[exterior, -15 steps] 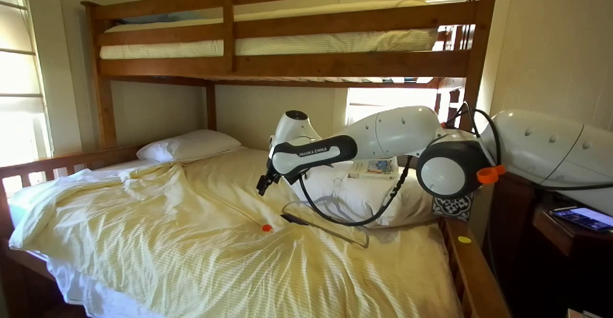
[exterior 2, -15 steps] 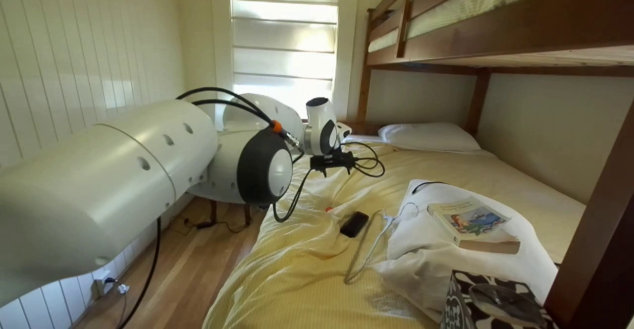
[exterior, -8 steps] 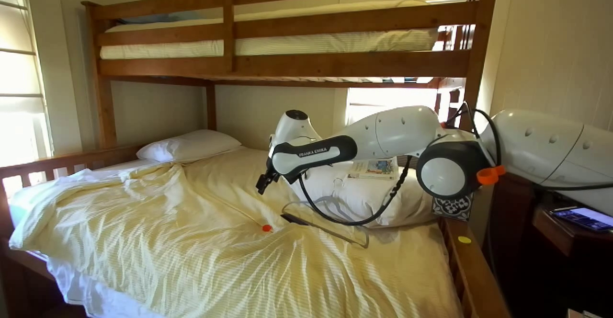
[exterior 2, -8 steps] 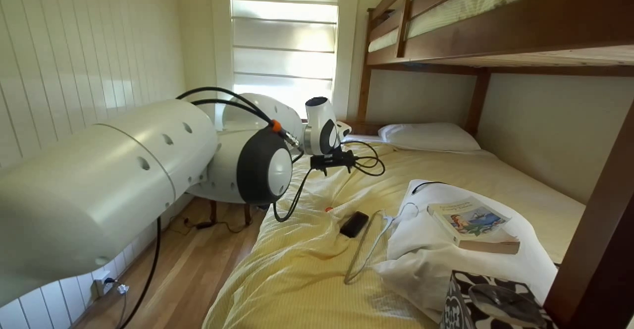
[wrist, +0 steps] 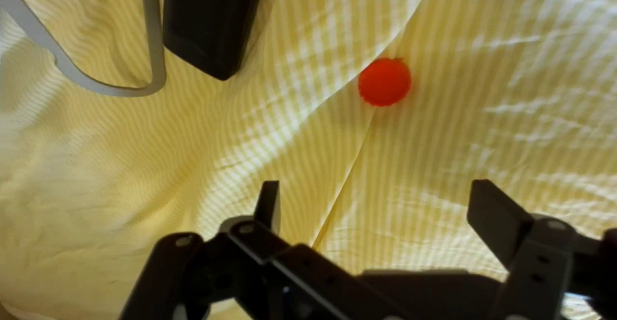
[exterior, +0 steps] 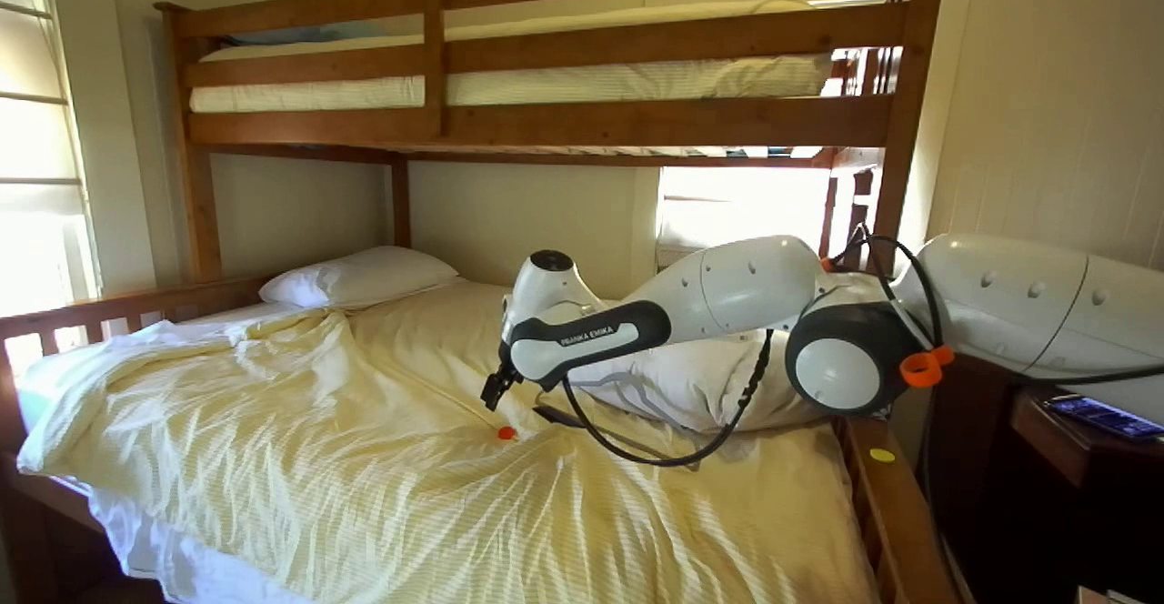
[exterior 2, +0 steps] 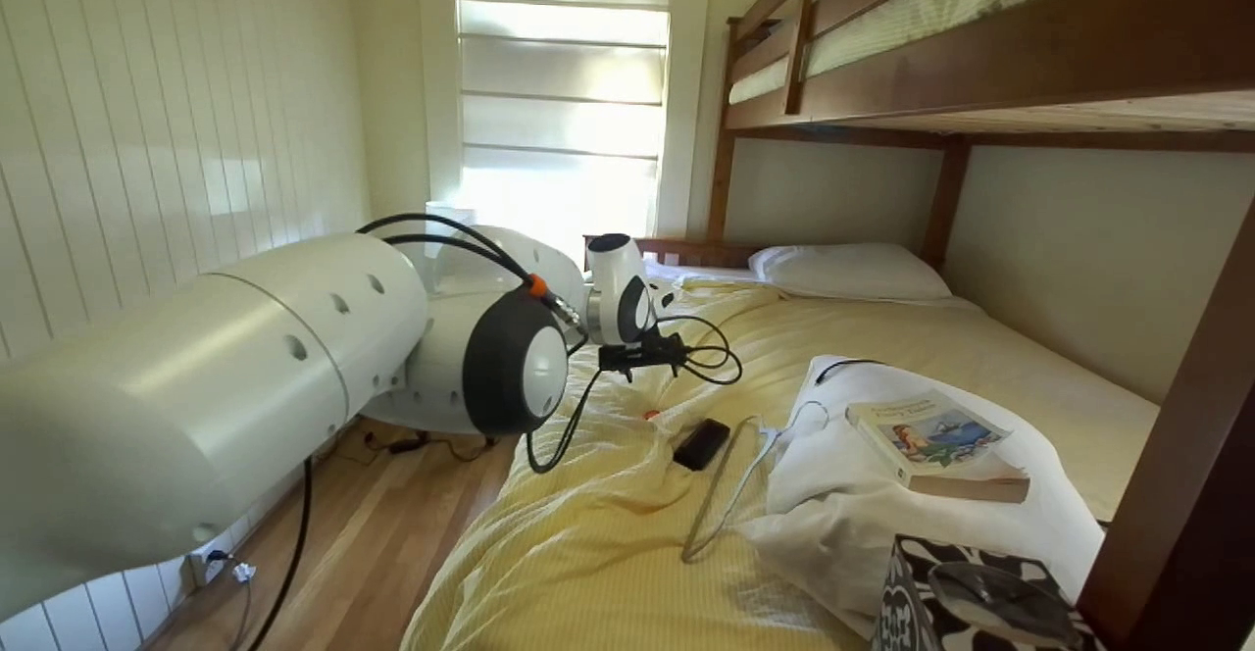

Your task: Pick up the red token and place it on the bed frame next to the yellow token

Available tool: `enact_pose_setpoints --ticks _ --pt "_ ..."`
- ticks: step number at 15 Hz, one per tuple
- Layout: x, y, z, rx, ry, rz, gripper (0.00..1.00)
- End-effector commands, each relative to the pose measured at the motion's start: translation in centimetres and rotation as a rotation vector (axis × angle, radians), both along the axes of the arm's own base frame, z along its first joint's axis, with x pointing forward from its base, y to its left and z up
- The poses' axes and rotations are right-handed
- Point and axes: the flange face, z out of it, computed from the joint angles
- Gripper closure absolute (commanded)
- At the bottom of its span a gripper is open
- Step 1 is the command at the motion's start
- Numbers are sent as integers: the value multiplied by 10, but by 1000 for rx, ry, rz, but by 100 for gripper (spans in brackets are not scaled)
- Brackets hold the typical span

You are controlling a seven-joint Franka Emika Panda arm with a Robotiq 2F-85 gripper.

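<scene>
White arm (exterior: 759, 281), black-ringed joint (exterior: 846, 363), FRANKA EMIKA lettering (exterior: 587, 337), black cables (exterior: 664, 463), orange clip (exterior: 920, 369), black claw (wrist: 378, 204)

- I see a yellow striped blanket (exterior: 382, 458), rumpled.
- At its far left corner in an exterior view, a white pillow (exterior: 359, 276).
- Near the right edge in an exterior view, a second pillow (exterior 2: 853, 524) bearing a book (exterior 2: 936, 440).
- By the near right corner, a patterned box (exterior 2: 907, 602).
- In from the edges, I spot a black block (wrist: 212, 16) just beside a hanger (wrist: 155, 35).
</scene>
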Motion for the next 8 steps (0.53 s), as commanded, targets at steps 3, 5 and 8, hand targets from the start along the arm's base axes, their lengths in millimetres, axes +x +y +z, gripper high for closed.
enact_pose_setpoints --ticks 3,5,8 --pt "0 -17 -29 22 -4 -9 0" --pt "-1 -22 -38 34 7 3 0" --pt "-2 -22 -43 48 10 46 0"
